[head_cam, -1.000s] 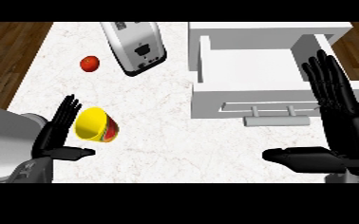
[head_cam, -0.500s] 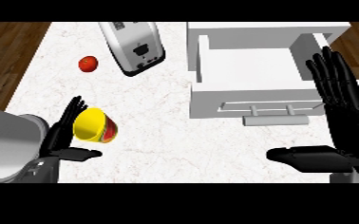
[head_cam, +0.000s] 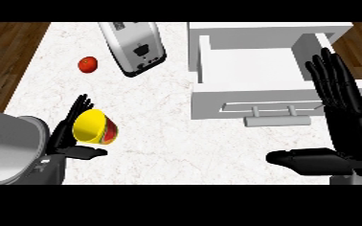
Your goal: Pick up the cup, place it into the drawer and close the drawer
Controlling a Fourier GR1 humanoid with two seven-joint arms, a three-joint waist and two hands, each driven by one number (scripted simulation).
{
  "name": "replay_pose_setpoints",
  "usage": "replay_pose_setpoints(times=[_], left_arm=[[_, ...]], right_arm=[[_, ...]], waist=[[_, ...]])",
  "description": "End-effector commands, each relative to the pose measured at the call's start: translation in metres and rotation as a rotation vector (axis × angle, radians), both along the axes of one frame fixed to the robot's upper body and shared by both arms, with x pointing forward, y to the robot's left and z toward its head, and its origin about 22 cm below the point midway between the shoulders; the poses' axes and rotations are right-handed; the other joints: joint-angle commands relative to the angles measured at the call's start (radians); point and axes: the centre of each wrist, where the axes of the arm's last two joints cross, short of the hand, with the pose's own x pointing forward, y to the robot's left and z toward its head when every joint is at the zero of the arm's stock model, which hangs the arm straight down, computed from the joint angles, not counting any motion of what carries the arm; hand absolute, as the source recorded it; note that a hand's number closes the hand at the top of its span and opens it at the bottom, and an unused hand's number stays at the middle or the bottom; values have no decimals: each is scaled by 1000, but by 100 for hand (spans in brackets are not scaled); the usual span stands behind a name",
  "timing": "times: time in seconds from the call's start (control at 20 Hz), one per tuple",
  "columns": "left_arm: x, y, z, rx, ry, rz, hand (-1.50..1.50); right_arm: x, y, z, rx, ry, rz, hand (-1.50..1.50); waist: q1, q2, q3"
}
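**Yellow cup on the counter beside the left hand, drawer standing open**

A small yellow cup with a red band on its side (head_cam: 95, 127) is seen on the white marbled counter top (head_cam: 163, 139), in the lower left part of the head view. It is tilted, so that its yellow opening is turned toward the viewer. The cup is not in the drawer; it is well apart from it, on the other side of the counter.

The black left hand (head_cam: 71, 134) is placed just beside the cup, on its left. Its fingers are stretched upward along the cup's side and its thumb is spread out below the cup. The fingers are not curled round the cup. Whether they touch it cannot be told.

The black right hand (head_cam: 339, 119) is shown at the right edge of the view, with its fingers straight and apart, pointing up, and its thumb held out to the left. Nothing is held in it. Its fingertips lie over the right side of the drawer.

The white open drawer (head_cam: 212, 52) is pulled out at the upper right, and a grey bar handle (head_cam: 277, 120) is fixed on its front panel.

A silver toaster with two slots (head_cam: 134, 48) is laid on the counter at the upper middle. A small red round fruit (head_cam: 87, 64) is seen to its left, apart from it.
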Motion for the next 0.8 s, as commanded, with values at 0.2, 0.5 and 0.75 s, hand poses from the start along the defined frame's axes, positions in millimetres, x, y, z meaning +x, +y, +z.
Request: replay_pose_setpoints(times=[0.2,0.5,0.75], left_arm=[[8,-17,-1,-200,-109,-124,-150],[11,-23,-1,-295,-118,-179,150],[9,-40,-7,-390,-105,-254,150]], right_arm=[[4,5,-2,7,4,-13,-150],[0,-12,-11,2,25,21,-150],[8,-8,-7,6,20,-8,-150]], waist=[[1,-1,0],[0,-3,1],[7,-2,0]])
